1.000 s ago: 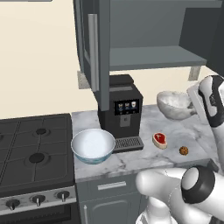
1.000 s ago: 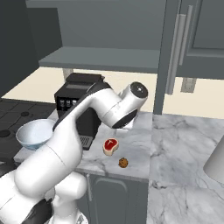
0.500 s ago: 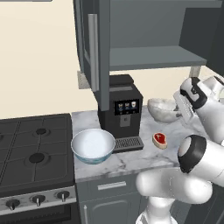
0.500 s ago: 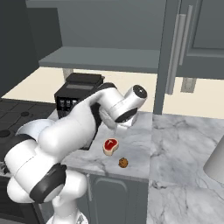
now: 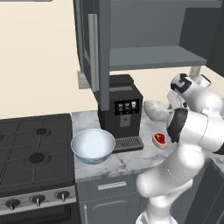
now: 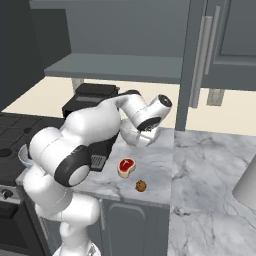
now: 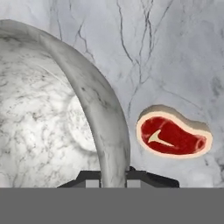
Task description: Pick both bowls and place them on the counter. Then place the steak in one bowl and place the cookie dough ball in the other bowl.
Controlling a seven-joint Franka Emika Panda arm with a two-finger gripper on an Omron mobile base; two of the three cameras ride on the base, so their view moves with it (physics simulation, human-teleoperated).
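The gripper point(image 7: 114, 173) is closed on the rim of the marbled bowl point(image 7: 52, 118), one finger inside the wall and one outside, and it carries the bowl above the counter point(image 7: 175, 57) beside the coffee machine point(image 5: 120, 111). From the left base view the marbled bowl looks clear of the worktop, though the arm hides its underside, so I cannot be sure it is not already touching.

By my reading the task is near its midpoint. The blue-patterned bowl point(image 5: 92, 145) already sits on the counter, well off to the far side of the coffee machine from the gripper, near the gas stove point(image 5: 35, 153). The marbled bowl is yet to be set down, and neither food item has been moved: the steak point(image 7: 173, 137) lies on the marble just beside the held bowl, below and in front of the gripper, and the cookie dough ball point(image 6: 141, 186) rests a little beyond the steak toward the counter's front edge.

The marbled bowl is thick-walled and rounded, grey-white with a cloudy stone pattern and a smooth curved lip. The steak is a flat, irregular red slice with a pale fat band around it. The cookie dough ball is small, brown and speckled. The counter is glossy, pale, dark-veined marble.
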